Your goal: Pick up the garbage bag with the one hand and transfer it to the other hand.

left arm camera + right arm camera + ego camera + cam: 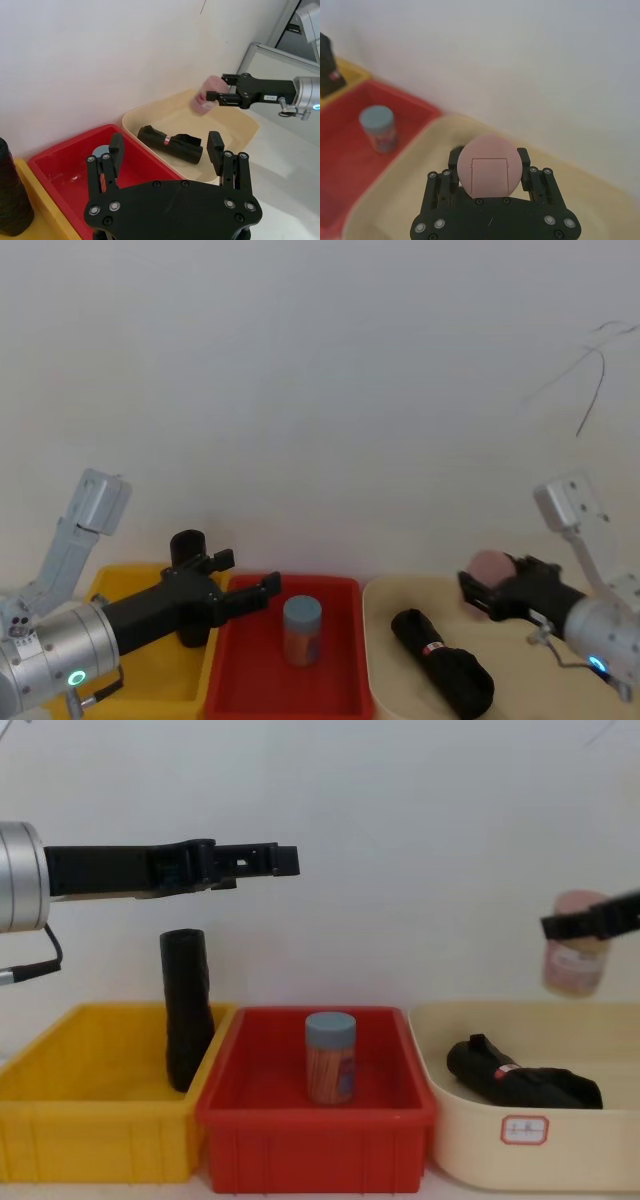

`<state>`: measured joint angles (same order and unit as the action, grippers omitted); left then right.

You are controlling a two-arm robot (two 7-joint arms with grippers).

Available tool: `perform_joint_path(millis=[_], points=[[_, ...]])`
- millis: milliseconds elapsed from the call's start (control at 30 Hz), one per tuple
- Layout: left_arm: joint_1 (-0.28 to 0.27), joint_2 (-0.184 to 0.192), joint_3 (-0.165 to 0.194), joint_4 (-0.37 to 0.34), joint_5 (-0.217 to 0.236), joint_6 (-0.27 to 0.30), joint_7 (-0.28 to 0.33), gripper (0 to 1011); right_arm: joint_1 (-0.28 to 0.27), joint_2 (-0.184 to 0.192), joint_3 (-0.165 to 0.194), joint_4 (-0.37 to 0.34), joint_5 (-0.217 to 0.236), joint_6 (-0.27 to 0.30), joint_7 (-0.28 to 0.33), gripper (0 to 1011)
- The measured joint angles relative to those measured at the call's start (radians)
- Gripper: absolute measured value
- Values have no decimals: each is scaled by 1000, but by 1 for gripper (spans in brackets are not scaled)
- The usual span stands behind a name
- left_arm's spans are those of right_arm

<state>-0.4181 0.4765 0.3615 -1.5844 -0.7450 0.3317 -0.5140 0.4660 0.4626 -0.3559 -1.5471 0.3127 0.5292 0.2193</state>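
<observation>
The garbage bag [520, 1083], a black crinkly roll with a small red-and-white sticker, lies on its side in the cream bin [610, 1160], untouched by either gripper. Above that bin's far side, the right gripper [580, 925] hangs in the air, clamped on a pink lidded jar [577, 958]. The left gripper [275, 861], fingers spread wide and holding nothing, is raised above the seam between the yellow bin [90, 1130] and the red bin [320, 1145]. A black roll [186, 1008] stands upright in the yellow bin; a blue-capped jar [330, 1057] stands in the red one.
</observation>
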Motion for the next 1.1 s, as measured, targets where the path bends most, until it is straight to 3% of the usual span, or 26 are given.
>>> perform_joint_path(millis=[67,533,833,1100], points=[[0,0,0,0,0,0,0,1002,-26,11,14,-18,-4,9,-18,652],[0,0,0,0,0,0,0,1002,-108,46,59,-78,-13,39,-75,1001],[0,0,0,0,0,0,0,1002,-128,51,69,-93,-16,35,-83,1001],[0,0,0,0,0,0,0,1002,-151,41,79,-115,-21,-27,-85,1001]])
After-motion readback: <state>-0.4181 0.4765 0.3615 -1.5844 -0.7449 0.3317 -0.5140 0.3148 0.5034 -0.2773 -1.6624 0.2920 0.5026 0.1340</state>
